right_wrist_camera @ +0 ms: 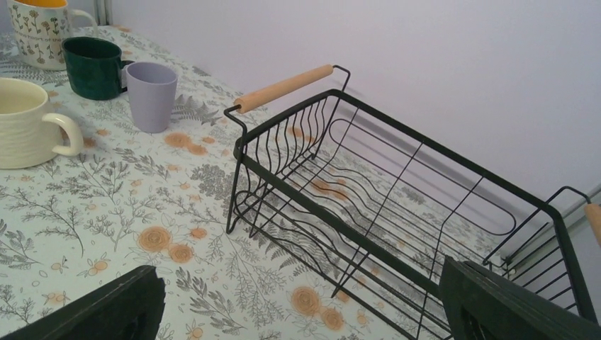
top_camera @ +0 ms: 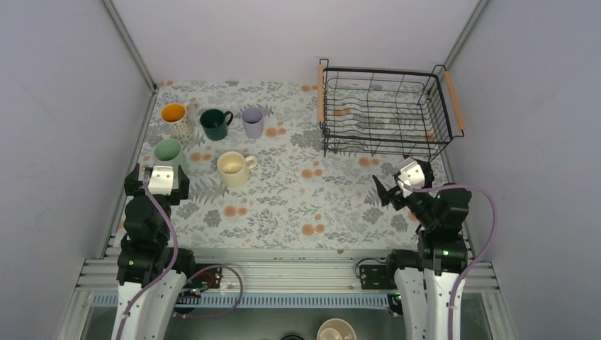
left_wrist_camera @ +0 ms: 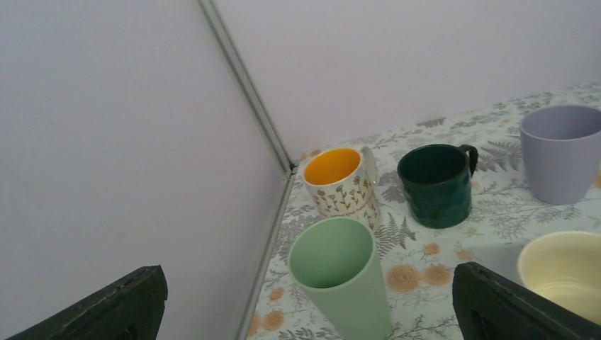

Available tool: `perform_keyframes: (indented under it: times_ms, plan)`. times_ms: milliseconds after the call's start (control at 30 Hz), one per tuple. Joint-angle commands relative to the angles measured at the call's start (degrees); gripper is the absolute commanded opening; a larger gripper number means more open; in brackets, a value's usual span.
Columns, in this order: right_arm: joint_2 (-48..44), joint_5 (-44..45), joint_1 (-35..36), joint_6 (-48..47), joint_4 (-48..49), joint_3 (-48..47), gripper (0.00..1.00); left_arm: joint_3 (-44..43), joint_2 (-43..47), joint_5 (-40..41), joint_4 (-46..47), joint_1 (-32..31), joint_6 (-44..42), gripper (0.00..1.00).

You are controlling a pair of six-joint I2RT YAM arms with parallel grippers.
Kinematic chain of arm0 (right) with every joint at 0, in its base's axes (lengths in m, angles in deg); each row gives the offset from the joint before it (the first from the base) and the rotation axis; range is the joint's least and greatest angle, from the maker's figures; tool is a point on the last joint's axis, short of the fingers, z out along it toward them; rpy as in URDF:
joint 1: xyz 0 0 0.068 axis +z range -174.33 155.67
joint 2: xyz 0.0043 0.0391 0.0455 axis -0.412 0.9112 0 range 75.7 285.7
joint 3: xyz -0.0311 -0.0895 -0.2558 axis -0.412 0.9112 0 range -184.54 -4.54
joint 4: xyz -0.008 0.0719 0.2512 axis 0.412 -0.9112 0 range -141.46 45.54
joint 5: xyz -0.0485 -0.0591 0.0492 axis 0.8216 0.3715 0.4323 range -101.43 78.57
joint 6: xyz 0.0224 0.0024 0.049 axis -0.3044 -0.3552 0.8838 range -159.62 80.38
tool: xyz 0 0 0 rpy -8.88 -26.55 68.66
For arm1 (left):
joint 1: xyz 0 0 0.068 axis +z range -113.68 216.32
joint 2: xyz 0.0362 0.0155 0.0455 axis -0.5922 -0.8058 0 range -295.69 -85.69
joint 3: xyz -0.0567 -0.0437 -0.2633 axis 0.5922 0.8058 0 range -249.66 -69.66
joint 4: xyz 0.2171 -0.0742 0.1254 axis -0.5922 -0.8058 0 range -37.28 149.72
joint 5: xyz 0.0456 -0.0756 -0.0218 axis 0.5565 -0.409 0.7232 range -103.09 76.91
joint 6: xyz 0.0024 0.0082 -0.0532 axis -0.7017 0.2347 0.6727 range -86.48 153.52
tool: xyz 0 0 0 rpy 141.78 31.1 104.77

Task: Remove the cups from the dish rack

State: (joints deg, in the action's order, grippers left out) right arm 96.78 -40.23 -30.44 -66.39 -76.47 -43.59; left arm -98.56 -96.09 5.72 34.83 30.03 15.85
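The black wire dish rack stands at the back right with nothing in it. All the cups stand upright on the cloth at the back left: floral mug, dark green mug, lavender tumbler, mint green cup and cream mug. My left gripper is open just short of the mint green cup, touching nothing. My right gripper hangs open in front of the rack's near side, holding nothing.
A floral cloth covers the table, and white walls close in the left, back and right. The mint cup stands close to the left wall rail. A tan cup sits below the table's near edge between the arm bases.
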Motion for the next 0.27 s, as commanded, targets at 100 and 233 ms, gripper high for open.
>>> perform_keyframes:
  times_ms: [100,233]
  plan:
    - [-0.89,0.17,-0.57,1.03,2.44,0.61,1.0,-0.3,-0.2,1.18,1.82,0.81,0.99,1.0]
    - [-1.11,-0.08,-0.57,0.86,2.28,0.58,1.0,0.14,-0.2,1.13,2.47,0.83,1.16,1.0]
